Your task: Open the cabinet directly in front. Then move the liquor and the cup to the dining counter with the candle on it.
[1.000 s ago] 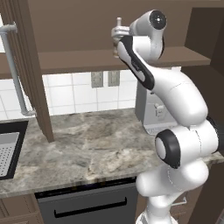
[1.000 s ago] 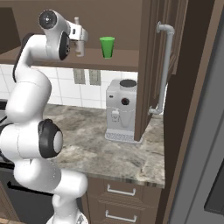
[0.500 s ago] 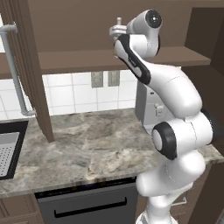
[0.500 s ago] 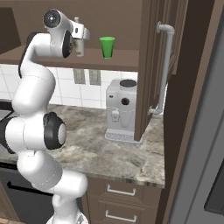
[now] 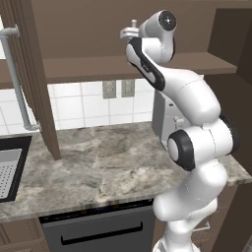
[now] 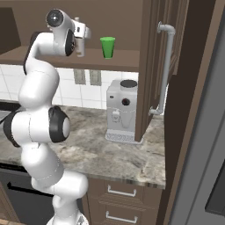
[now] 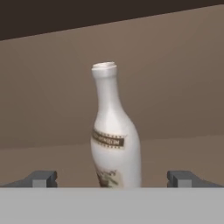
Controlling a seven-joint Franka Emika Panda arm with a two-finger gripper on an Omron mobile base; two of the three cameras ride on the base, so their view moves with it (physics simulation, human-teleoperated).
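Two dark fingertips (image 7: 43,178) stand spread wide at the bottom of the hand view, with the liquor (image 7: 114,131) upright in the gap between them and touched by neither. The gripper (image 7: 113,179) is fully open and holds nothing, though it looks lined up for a grasp on the bottle's upper body. From the right base view the hand (image 6: 80,33) is raised to shelf height inside the cabinet (image 6: 151,66), and the bottle sits partly hidden behind it; in the left base view its pale neck pokes up just beside the wrist (image 5: 133,30).

On progress, the first part of the task looks done: both cabinet doors stand swung out, one on the left with its long silver handle (image 5: 17,81) and one on the right, leaving the shelf (image 5: 88,66) exposed. The cup (image 6: 107,47) stands upright on that same shelf, a little to the right of the hand and apart from it, untouched.

Everything after the opening remains, as I judge it: closing on the bottle, lifting it clear of the shelf, carrying it to the dining counter with the candle, then coming back for the green cup. The marbled counter (image 5: 108,167) below, with a coffee machine (image 6: 123,110) and a sink (image 5: 10,165), is not the destination
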